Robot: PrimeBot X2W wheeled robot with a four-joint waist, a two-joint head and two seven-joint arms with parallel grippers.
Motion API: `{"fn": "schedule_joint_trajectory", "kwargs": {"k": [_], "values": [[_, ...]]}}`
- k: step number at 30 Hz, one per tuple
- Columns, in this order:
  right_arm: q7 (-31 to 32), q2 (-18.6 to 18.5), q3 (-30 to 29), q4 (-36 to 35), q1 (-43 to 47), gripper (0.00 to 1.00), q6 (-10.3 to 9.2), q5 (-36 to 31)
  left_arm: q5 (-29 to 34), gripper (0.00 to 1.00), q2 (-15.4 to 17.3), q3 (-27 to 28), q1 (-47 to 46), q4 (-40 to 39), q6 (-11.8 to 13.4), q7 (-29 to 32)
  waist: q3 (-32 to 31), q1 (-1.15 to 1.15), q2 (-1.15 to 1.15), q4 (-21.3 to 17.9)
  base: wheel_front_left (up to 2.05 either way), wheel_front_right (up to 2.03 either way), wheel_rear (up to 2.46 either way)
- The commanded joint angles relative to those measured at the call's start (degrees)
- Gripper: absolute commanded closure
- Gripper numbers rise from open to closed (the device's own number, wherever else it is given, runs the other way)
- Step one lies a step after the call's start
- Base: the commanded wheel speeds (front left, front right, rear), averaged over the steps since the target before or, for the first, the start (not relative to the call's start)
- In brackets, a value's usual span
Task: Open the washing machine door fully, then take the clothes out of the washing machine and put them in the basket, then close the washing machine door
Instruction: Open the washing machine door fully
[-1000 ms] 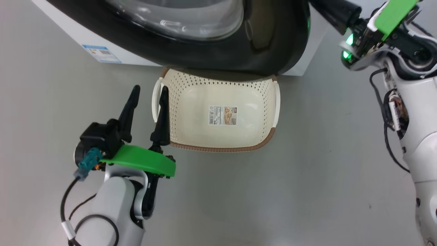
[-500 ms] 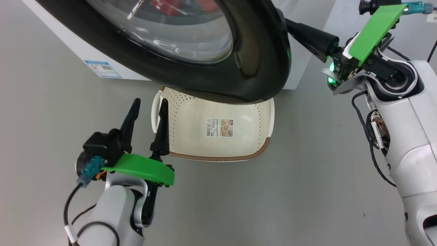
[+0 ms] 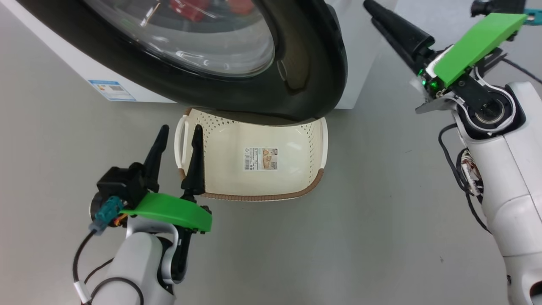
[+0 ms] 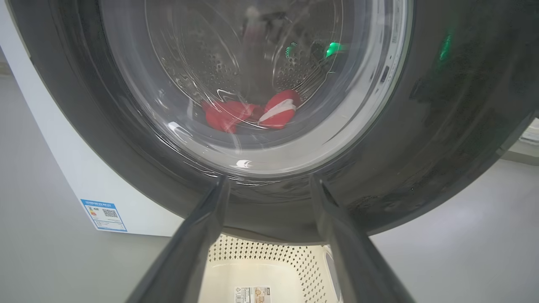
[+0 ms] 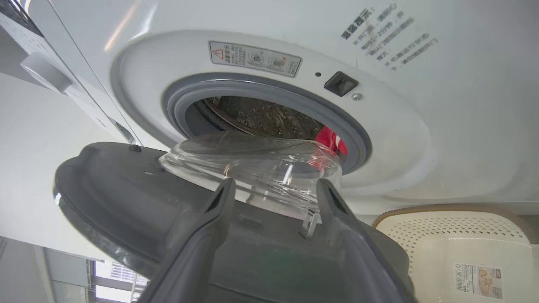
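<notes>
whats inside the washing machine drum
Red clothes with a white stripe lie low in the perforated drum. The partly open washing machine door covers the rest, so more could be hidden.

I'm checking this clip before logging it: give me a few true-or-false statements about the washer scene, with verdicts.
1. The basket has no clothes in it. True.
2. The clothes are inside the washer. True.
3. The door is shut. False: it stands partly open.
4. The left gripper grips the basket's handle. False: it is open, holding nothing.
5. The right gripper grips the door. False: it is open, off the door.
</notes>
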Motion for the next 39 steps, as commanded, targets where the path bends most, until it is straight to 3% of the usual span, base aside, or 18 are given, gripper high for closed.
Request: {"fn": "schedule_joint_trajectory", "kwargs": {"k": [1,8,13,21,25,31,39], "values": [[-2.05,-0.24,0.89,-2.42,1.62,0.0,0.3,-1.85,-0.25,0.0,1.54,2.25,0.06,-1.05,-0.38,-0.44,0.18,0.0,0.0,-0.56,0.0,0.0,0.0],[-14.7,-4.37,6.49,-5.26,4.78,0.0,0.3,-10.91,0.43,0.0,1.67,3.99,0.39,-1.24,-0.85,-0.44,-0.03,0.0,0.0,-2.81,0.0,0.0,0.0],[-27.44,-8.41,13.18,-4.27,6.11,0.0,0.3,-21.33,0.95,0.0,1.66,4.48,1.01,-1.65,-1.79,-0.44,-0.49,0.0,0.0,-3.95,0.0,0.0,0.0],[-38.61,-10.16,17.56,0.03,7.19,0.0,0.3,-30.5,1.91,0.0,1.64,5.26,1.58,-2.26,-1.94,-0.44,-1.06,0.0,0.0,-5.07,0.0,0.0,0.0],[-39.51,-9.27,13.75,1.2,8.08,0.0,0.3,-37.59,2.67,0.0,1.64,6.16,1.99,-3.35,-1.84,-0.44,-1.0,0.0,0.0,-5.63,0.0,0.0,0.0],[-39.56,-4.43,1.71,-5.38,13.79,0.0,0.3,-54.16,3.44,0.0,1.61,7.12,2.72,-4.74,-2.04,-0.44,-0.85,0.0,0.0,-5.94,0.0,0.0,0.0],[-39.57,0.95,-5.34,-14.08,21.48,0.0,0.3,-67.19,4.38,0.0,1.57,8.03,3.69,-7.38,-2.15,-0.44,-0.61,0.0,0.0,-5.73,0.0,0.0,0.0]]}}
